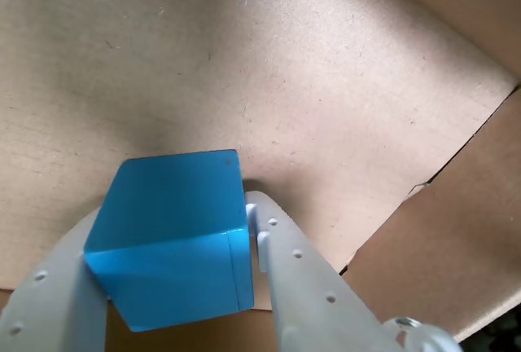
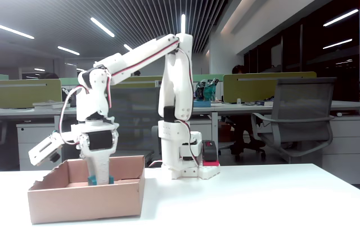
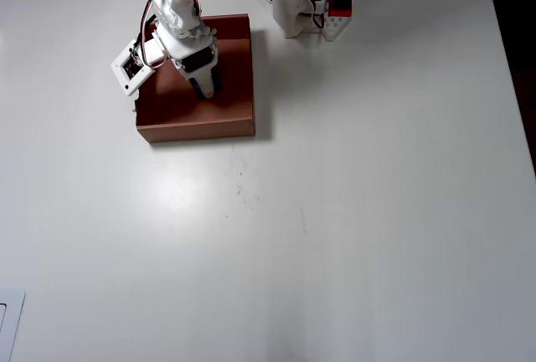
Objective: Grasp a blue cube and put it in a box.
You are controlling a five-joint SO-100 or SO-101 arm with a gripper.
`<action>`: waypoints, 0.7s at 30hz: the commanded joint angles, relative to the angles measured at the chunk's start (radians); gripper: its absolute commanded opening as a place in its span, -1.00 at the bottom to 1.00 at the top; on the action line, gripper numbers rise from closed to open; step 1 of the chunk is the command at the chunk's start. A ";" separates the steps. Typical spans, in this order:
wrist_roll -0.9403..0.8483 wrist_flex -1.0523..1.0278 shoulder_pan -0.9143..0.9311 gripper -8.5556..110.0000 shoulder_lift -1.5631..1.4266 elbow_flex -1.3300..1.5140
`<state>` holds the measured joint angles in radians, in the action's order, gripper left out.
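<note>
In the wrist view the blue cube (image 1: pixel 171 234) sits between my two white fingers, which press on its left and right faces, so my gripper (image 1: pixel 172 213) is shut on it. Tan cardboard from the box (image 1: pixel 285 59) fills the view behind it. From the fixed view, my gripper (image 2: pixel 100 178) reaches down inside the box (image 2: pixel 84 201), and slivers of the blue cube (image 2: pixel 90 181) show beside the fingers, just above the front wall. Looking from overhead, the gripper (image 3: pixel 205 87) is over the box (image 3: pixel 197 131), right of its middle. Whether the cube touches the floor I cannot tell.
The arm's base (image 3: pixel 306 2) stands on the white table (image 3: pixel 352 211), right of the box. A wrist camera module (image 3: pixel 131 66) sticks out over the box's left wall. A flap seam (image 1: pixel 423 185) runs along the box floor's edge.
</note>
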<state>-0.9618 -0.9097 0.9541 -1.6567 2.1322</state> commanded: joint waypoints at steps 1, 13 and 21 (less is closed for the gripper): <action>-0.009 -0.018 0.006 -0.47 -0.031 -0.035; -0.005 -0.026 0.003 -0.28 -0.032 -0.046; 0.000 -0.034 0.006 -0.22 -0.035 -0.058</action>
<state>-0.9603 -0.9403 0.9526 -1.6567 2.1261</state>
